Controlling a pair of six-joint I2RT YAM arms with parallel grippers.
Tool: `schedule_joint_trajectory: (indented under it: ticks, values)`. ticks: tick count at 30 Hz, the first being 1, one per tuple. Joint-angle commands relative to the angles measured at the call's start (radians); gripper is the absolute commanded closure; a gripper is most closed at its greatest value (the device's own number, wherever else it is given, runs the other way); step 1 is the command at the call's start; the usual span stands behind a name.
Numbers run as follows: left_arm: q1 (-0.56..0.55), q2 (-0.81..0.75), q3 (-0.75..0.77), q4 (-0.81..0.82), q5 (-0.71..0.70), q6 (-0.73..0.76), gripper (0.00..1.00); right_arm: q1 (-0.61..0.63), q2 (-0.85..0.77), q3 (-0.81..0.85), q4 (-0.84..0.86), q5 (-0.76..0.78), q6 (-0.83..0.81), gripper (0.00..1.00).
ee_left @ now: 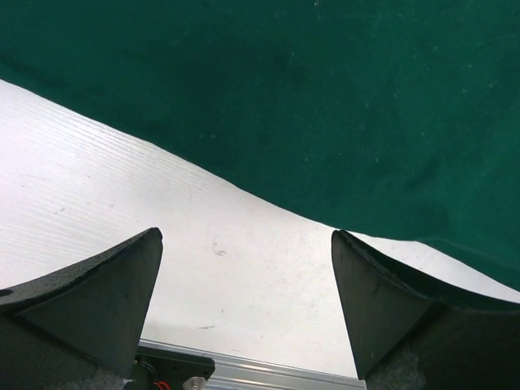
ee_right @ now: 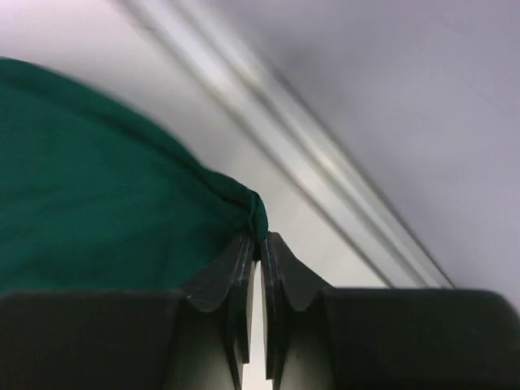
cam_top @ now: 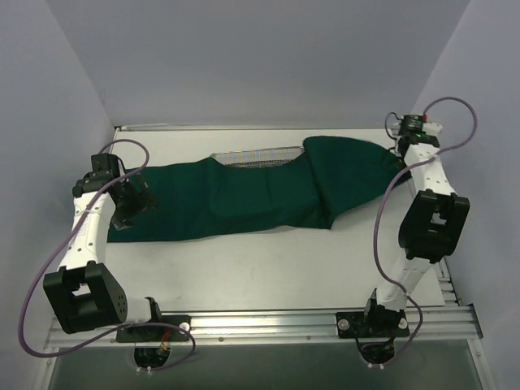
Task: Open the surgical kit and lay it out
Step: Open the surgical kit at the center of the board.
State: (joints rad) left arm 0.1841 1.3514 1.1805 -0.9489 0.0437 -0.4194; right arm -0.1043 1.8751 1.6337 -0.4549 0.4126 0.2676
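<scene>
Left arm [cam_top: 81, 236]: reaches up the left side of the counter [cam_top: 268, 268]. Its jaws stand wide apart at the drape's left end. Wrist view: only bare white counter between them, the cloth's near edge running on a slant just beyond the fingertips [ee_left: 150, 244]. They hold nothing.

Drape [cam_top: 244, 195]: dark green, lying on the far half of the counter. Long axis runs left to right and angles slightly toward the back wall at the right. The left end is broad and blunt; the right end narrows to a point. Folds and an overlapping flap show right of centre. It fills the upper part of the left wrist view [ee_left: 325, 97].

Tray [cam_top: 260, 156]: only a strip of silver mesh rim shows, at the drape's far edge near mid-length. The cloth covers the rest. Its long side runs with the drape.

Right arm [cam_top: 431, 211]: extended to the far right corner. Its jaws are pressed together on the drape's pointed tip [ee_right: 253, 213], a small pinch of green at the fingertips.

Surface: white, faintly ribbed counter [ee_left: 122, 187], with a few scuffs. Metal rail [cam_top: 268, 323] along the near edge carries both bases.

Room: plain pale walls [cam_top: 268, 57] on the left, back and right. Purple cables [cam_top: 32, 284] loop off each arm.
</scene>
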Motion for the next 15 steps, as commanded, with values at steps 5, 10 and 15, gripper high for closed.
schedule_joint_trajectory:
  ticks: [5, 10, 15]
  values:
    - [0.006, 0.084, 0.037, 0.045, 0.030, -0.018, 0.05, -0.031, -0.103, -0.048, -0.102, 0.051, 0.067, 0.46]
    - [0.005, 0.143, 0.047, 0.085, 0.036, 0.013, 0.02, 0.041, -0.071, 0.070, -0.111, -0.038, 0.062, 0.32]
    - [0.005, 0.277, 0.071, 0.128, 0.068, 0.033, 0.06, 0.097, 0.011, 0.072, -0.059, -0.246, 0.135, 0.38]
